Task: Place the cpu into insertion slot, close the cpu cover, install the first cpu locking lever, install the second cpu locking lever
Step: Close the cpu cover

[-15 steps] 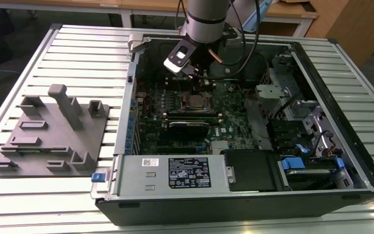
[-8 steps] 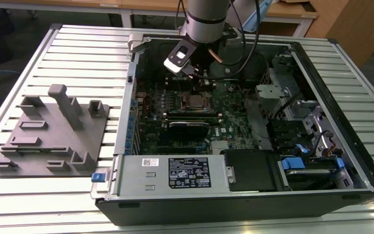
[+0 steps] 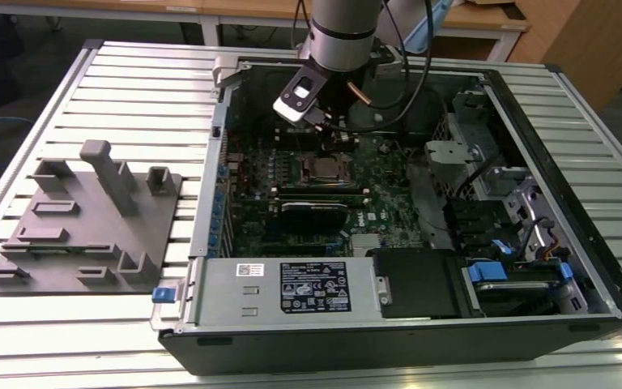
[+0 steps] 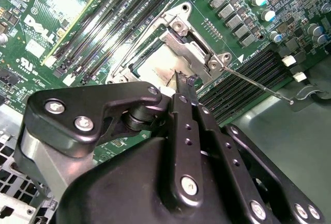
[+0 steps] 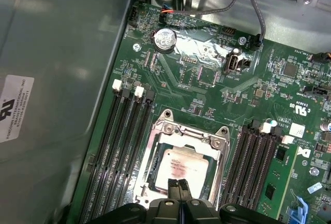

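The end effector (image 5: pixel 178 187) has its two fingers pressed together and pinches nothing. Its tip hangs just above one edge of the cpu (image 5: pixel 182 166). The cpu lies flat in the insertion slot (image 5: pixel 166 127). The cpu cover (image 5: pixel 216 162) seems to lie down around it, though I cannot tell if it is fully flat. In the second wrist view a thin lever (image 4: pixel 258 85) stands out free over the memory slots (image 4: pixel 253 69). I judge the work is at the cover: the tip should press on the metal frame, not on the chip, slowly and straight down. The motherboard (image 5: pixel 207 79) sits inside the open computer case (image 3: pixel 398 344) on the worktop (image 3: pixel 74 73).
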